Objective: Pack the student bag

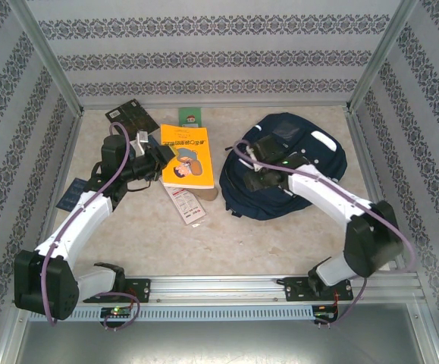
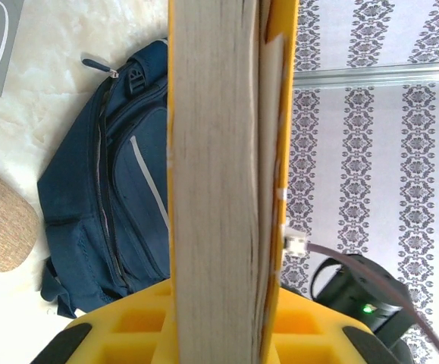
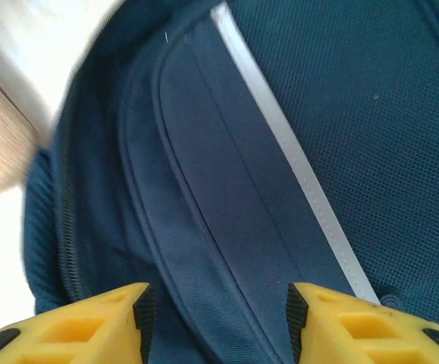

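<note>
One yellow book (image 1: 192, 163) clamped in left jaws, cover writing unreadable, right jaws apart over student bag (image 3: 386, 106)

Boxed in on three sides by white walls (image 1: 219, 53) with grey ornamental stripe bands. Silver metal posts (image 1: 47, 57) at back corners. Beige marbled tabletop (image 1: 264, 243), slotted aluminium rail (image 1: 227, 287) along near edge. Bright, even light.

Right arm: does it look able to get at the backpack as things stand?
Probably yes. The right claw hangs open just above the navy backpack with nothing between them; the yellow book is off to the side.
</note>
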You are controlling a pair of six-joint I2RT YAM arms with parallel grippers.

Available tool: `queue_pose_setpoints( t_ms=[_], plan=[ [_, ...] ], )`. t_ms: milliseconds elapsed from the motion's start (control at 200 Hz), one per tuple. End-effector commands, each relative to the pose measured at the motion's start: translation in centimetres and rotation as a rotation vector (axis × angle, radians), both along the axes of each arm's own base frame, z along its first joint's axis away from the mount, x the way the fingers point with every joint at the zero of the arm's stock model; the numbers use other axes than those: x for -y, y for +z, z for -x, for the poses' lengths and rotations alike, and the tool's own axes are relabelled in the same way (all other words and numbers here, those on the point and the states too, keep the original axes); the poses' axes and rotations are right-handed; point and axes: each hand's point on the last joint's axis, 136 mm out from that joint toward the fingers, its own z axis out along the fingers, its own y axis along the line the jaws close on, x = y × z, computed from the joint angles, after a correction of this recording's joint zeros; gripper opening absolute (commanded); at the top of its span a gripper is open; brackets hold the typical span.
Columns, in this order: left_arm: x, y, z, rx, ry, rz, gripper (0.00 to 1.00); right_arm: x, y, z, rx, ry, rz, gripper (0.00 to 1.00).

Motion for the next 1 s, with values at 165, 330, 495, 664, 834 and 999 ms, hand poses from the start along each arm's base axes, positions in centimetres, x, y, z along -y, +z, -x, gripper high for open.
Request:
queue_pose_setpoints(
  t_ms=[165, 330, 495, 664, 834, 999],
  plan=[
    [0.3, 2.7, 1.0, 0.111, -0.028, -0.011, 0.0, 1.6, -3.1, -1.1, -0.049, 0.152, 0.337, 0.5],
    [0.3, 2.5, 1.3, 0.107, -0.031, -0.014, 0.0, 1.9, -4.6, -2.1, -0.077, 0.135, 0.402, 0.47],
    [0.4, 2.9, 1.5, 0.116, -0.042, -0.018, 0.0, 2.0, -6.5, -2.3, -0.106, 0.124, 0.414, 0.26],
    [0.4, 2.5, 1.5, 0.112, -0.049, -0.034, 0.0, 0.8, -4.3, -2.3, -0.057, 0.091, 0.296, 0.0],
    [0.6, 1.7, 0.8, 0.105, -0.05, -0.042, 0.0, -0.9, 1.5, -2.9, 0.025, 0.056, 0.138, 0.0],
    [1.5, 0.9, -0.4, 0.097, -0.046, -0.058, 0.0, -1.1, 7.5, -3.7, 0.084, 0.005, -0.003, 0.0]
  ],
)
